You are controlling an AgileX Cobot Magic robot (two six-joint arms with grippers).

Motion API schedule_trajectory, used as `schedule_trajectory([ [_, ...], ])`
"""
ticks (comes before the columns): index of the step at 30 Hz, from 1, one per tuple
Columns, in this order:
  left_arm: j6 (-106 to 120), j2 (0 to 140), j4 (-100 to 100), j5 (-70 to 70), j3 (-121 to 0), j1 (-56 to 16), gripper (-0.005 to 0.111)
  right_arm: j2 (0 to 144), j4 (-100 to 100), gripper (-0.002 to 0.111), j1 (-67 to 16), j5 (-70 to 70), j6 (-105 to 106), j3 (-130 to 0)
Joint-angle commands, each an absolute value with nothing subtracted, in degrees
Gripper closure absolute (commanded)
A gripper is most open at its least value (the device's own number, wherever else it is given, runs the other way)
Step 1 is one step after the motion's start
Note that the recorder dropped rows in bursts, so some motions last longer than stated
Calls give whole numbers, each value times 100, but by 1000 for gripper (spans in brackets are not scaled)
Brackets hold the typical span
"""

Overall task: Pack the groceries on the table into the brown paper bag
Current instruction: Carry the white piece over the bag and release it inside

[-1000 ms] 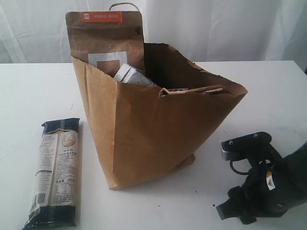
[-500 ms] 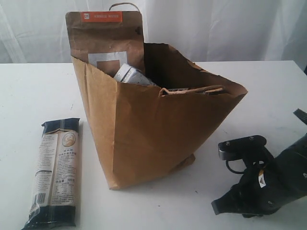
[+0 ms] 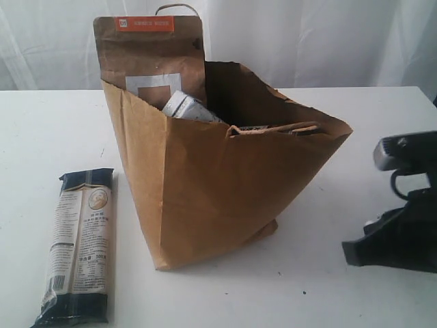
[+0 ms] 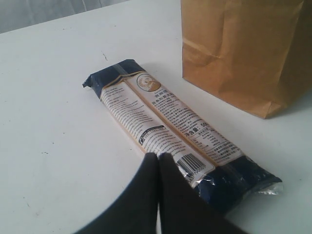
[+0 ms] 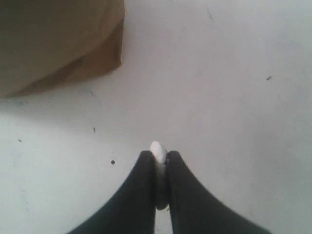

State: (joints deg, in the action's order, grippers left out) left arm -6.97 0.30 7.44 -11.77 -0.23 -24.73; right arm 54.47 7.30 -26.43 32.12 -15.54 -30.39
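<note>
Bag (image 3: 205,191) holding pouch (image 3: 150,58), packet (image 3: 186,107); noodles (image 3: 78,242) lying unpacked on surface (image 3: 41,137); left tool (image 4: 158,157), right tool (image 5: 157,155) sitting pinched narrow

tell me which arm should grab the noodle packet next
Left. The left tool hangs right at the noodle packet; the right tool sits to the right of the brown paper bag.

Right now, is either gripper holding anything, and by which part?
The left gripper is shut, holding nothing, near the noodle packet. On the right gripper the jaws stand nearly together around a white sliver; it is held.
</note>
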Motion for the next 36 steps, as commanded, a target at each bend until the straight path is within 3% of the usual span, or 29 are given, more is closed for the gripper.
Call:
schedule_trajectory([
  [1, -751, 0, 755, -1164, 0, -2460, 107, 4841, 749, 108, -2622, 3538, -1275, -3621],
  [12, -751, 0, 755, -1164, 0, -2460, 107, 5333, 602, 108, -2622, 3472, -114, -5783],
  [27, -751, 0, 755, -1164, 0, -2460, 107, 7560, -45, 108, -3446, 3620, 636, -6971],
  [30, -751, 0, 755, -1164, 0, -2460, 107, 7866, -45, 97, -3446, 3636, 636, -7055],
  [36, -751, 0, 755, -1164, 0, -2460, 107, 8001, -45, 48, -3446, 3321, 636, -7092],
])
